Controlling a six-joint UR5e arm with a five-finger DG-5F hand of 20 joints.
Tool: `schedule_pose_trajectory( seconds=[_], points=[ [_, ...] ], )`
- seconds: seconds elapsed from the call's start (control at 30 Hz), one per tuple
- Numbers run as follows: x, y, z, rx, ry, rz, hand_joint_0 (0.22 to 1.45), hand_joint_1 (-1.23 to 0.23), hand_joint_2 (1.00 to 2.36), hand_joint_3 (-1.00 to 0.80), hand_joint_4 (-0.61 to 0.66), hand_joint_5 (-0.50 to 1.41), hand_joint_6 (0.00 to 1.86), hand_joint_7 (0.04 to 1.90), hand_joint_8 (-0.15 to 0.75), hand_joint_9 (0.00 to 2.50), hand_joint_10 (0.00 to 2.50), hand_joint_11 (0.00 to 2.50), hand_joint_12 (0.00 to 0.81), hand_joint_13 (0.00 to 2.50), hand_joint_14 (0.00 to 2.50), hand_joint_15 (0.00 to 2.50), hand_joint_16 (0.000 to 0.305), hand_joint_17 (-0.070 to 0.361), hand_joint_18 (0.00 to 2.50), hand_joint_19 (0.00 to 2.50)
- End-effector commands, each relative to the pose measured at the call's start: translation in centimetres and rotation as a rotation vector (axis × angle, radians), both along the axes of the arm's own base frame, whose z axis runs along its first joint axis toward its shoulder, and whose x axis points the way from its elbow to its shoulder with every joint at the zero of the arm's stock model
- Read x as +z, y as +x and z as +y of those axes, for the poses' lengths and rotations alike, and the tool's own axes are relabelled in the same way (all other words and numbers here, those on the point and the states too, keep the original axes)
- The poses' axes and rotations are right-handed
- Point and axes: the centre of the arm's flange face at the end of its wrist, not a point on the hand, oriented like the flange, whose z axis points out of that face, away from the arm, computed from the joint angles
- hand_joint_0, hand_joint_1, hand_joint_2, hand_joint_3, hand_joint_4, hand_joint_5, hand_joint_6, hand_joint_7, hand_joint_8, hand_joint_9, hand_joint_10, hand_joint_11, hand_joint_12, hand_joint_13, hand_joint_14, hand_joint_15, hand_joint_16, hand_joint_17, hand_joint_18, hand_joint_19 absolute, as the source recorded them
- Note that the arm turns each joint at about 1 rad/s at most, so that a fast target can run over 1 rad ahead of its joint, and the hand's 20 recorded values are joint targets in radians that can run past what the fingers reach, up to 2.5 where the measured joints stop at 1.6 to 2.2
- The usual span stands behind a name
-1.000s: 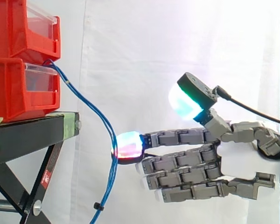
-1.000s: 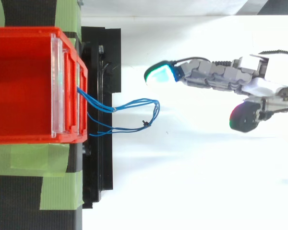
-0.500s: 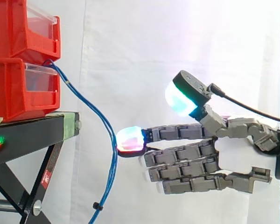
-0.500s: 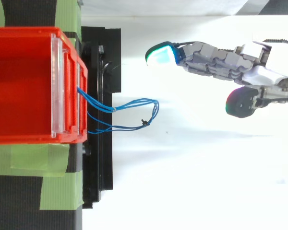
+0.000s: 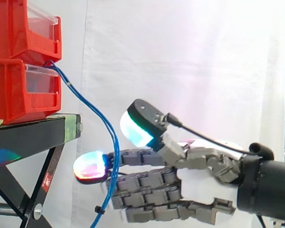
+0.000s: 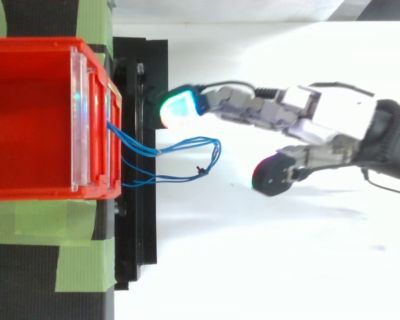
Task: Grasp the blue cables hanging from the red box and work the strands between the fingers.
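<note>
White curtain (image 5: 204, 57) backs the hand (image 6: 327, 113), straight-fingered and empty, seemingly just beside the blue cables (image 6: 187, 141).

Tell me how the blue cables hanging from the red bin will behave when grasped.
Probably floppy: the blue cables sag in a curve from the red bin and dangle freely. Likely light, being thin strands, so a push from the open hand may swing them aside. They could splay between fingers above the small black tie low down.
</note>
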Motion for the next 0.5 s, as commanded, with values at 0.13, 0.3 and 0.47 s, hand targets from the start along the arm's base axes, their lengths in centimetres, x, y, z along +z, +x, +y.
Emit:
schedule_pose_trajectory(
  seconds=[0.13, 0.3, 0.47],
  points=[
    [-0.5, 1.04, 0.82, 0.03, -0.008, -0.006, 0.73, -0.44, 1.0, -1.0, 0.15, -0.36, 0.01, 0.71, 0.289, 0.1, 0.0, 0.11, 0.343, 0.0, 0.0, 0.18, 0.068, 0.153, 0.0, 0.11],
    [-0.39, 1.15, 1.04, 0.035, 0.0, -0.018, 0.73, -0.44, 1.0, -1.0, 0.15, -0.36, 0.01, 0.71, 0.288, 0.11, 0.0, 0.12, 0.343, 0.0, 0.0, 0.19, 0.068, 0.153, 0.0, 0.12],
    [-0.22, 1.3, 1.26, 0.037, 0.0, -0.034, 0.73, -0.44, 1.0, -1.0, 0.15, -0.36, 0.01, 0.71, 0.288, 0.12, 0.0, 0.13, 0.344, 0.0, 0.0, 0.19, 0.068, 0.153, 0.0, 0.15]
  ],
)
